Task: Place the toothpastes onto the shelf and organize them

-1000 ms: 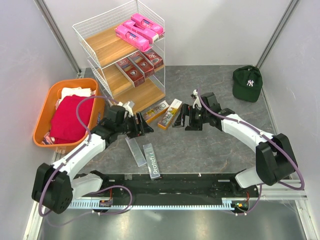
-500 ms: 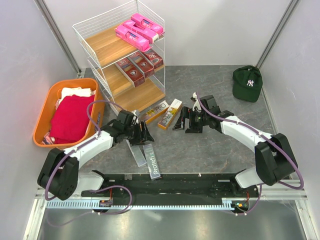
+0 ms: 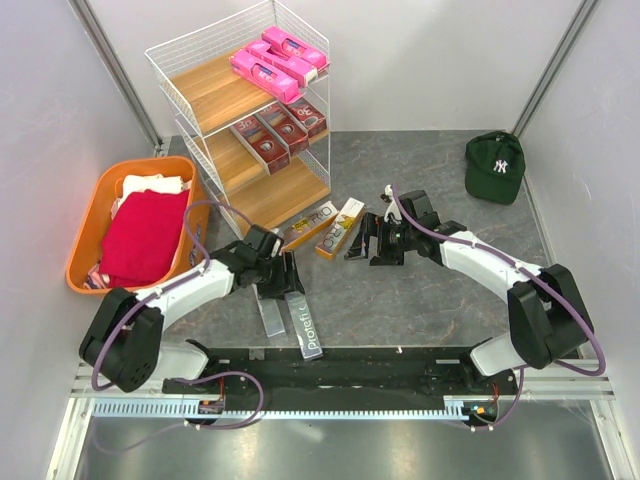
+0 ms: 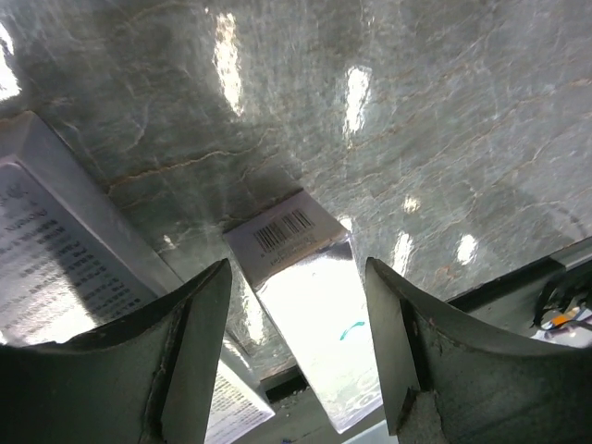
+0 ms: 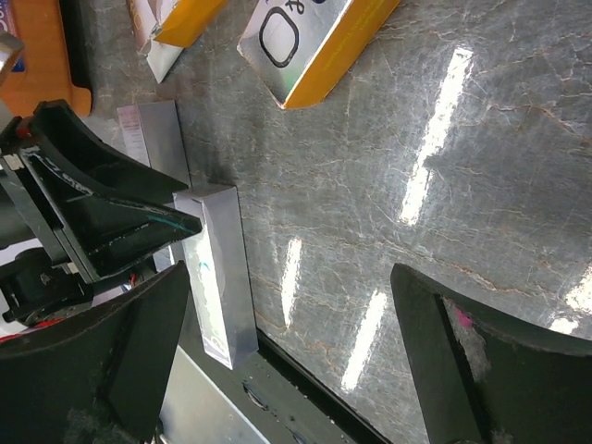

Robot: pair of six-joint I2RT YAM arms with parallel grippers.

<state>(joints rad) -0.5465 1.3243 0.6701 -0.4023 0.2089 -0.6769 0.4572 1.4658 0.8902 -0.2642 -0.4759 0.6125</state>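
Since a second ago my left tool [image 4: 296, 277] has swung from beside the white wire shelf [image 3: 215, 95] at 11 o'clock toward 6 o'clock. It's partly open and empty, straddling a silver-grey cardboard toothpaste box [image 4: 310, 324] lying on the bench [image 3: 420, 290]. This looks like the pick-up step, so next I'd lower and close on its long sides; my right tool [image 3: 364, 240] hangs wide open, empty.

Toothpastes [image 3: 277, 62] on shelf [image 3: 205, 90], others lying loose

Your white left arm [image 3: 185, 290] reaches inward, its black two-finger tool [image 3: 287, 272] parted, gripping nothing; your white right arm [image 3: 480, 262] holds its black tool [image 3: 362, 240] wide apart.
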